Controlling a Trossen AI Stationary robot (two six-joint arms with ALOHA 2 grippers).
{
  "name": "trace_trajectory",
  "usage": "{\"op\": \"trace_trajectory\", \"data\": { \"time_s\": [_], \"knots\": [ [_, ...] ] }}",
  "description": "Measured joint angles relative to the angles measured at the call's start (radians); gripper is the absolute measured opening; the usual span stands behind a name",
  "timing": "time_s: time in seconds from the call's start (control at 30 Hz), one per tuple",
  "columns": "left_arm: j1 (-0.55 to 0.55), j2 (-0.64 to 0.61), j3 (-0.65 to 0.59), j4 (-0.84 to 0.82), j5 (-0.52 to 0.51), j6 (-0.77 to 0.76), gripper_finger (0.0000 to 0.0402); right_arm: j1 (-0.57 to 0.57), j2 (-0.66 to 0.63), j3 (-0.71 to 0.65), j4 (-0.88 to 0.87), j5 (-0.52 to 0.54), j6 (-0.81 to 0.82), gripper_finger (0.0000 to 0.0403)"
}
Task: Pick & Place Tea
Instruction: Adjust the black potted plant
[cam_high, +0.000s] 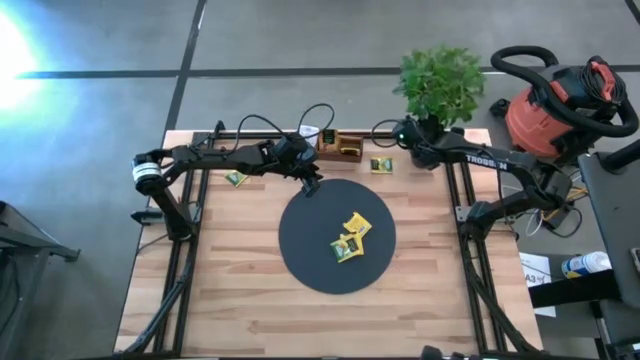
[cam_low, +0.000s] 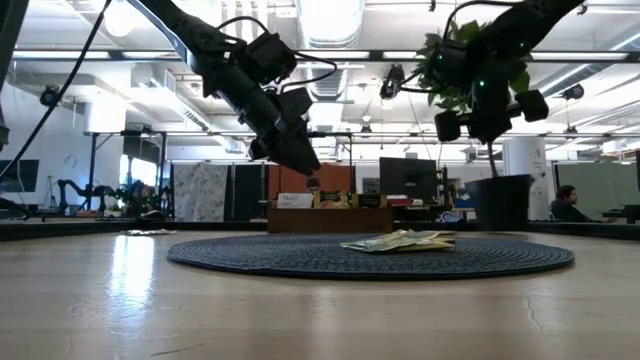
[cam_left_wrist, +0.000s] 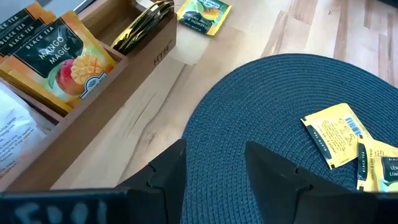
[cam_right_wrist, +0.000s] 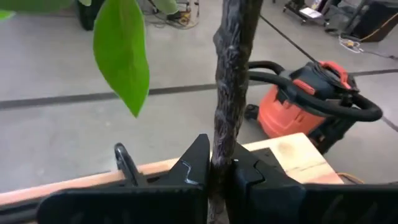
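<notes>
Lying flat on the black disc (cam_high: 300, 250), the tea (cam_high: 352, 238) sits near the empty, wide left claw (cam_high: 312, 187).

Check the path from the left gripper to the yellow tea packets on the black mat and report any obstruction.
Nothing visible blocks it. The left gripper hangs open over the black mat's far edge; only bare mat separates it from the yellow packets.

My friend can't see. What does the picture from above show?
The left pincer hangs open at the far edge of a black disc holding yellow tea packets. The right pincer grips a potted plant's stem.
</notes>
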Motion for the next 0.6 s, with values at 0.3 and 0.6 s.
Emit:
{"op": "trace_trajectory", "data": {
  "time_s": [0.3, 0.6],
  "knots": [
    [0.001, 0.000, 0.000, 0.000, 0.000, 0.029, 0.0158, 0.000, 0.000, -0.020, 0.030, -0.020, -0.026, 0.0021],
    [0.002, 0.000, 0.000, 0.000, 0.000, 0.031, 0.0158, 0.002, 0.000, -0.021, 0.027, -0.109, -0.073, 0.0090]
  ]
}}
